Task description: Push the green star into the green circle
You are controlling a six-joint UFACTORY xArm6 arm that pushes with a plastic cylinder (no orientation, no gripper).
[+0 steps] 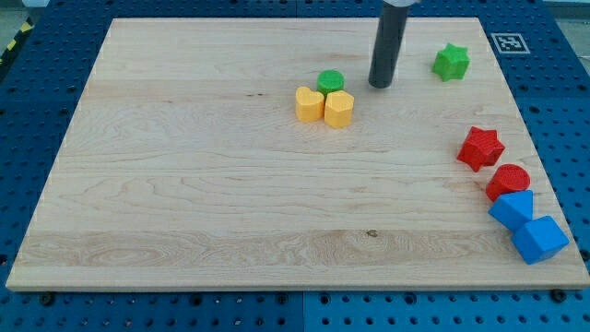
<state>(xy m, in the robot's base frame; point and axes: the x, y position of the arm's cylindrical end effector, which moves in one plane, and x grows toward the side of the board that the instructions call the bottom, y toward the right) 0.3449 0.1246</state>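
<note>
Star, green (452, 62), sits near the bench's top right corner, at about 2 o'clock from the board's centre. No long axis to it; its arms spread evenly, one pointing roughly toward 12 o'clock, and it lies flat on the wood.

Green circle (330, 81) lies up from centre, well apart from the star, at the star's 9 o'clock. It touches two yellow blocks: a yellow block (310, 103) with a notched top at its 7 o'clock and a faceted yellow block (339, 109) at its 5 o'clock. The two yellows sit side by side, touching.

My tip (381, 86) rests between circle and star, nearer the circle, just off its 3 o'clock side without touching. The tool is a plain dark rod, upright, with no parts that open or clamp; it holds nothing.

Red star (480, 148) sits by the right edge, at 3 o'clock from centre. A red cylinder (508, 180) follows at its 5 o'clock, then a blue block (513, 209) and a second blue block (539, 239), the string running along the edge toward 5 o'clock.

Bench (184, 184): pale wooden board, grain running left to right, one small dark knot low of centre. It rests on a blue perforated plate (28, 111). A black-and-white marker tag (509, 41) sits off the top right corner.
</note>
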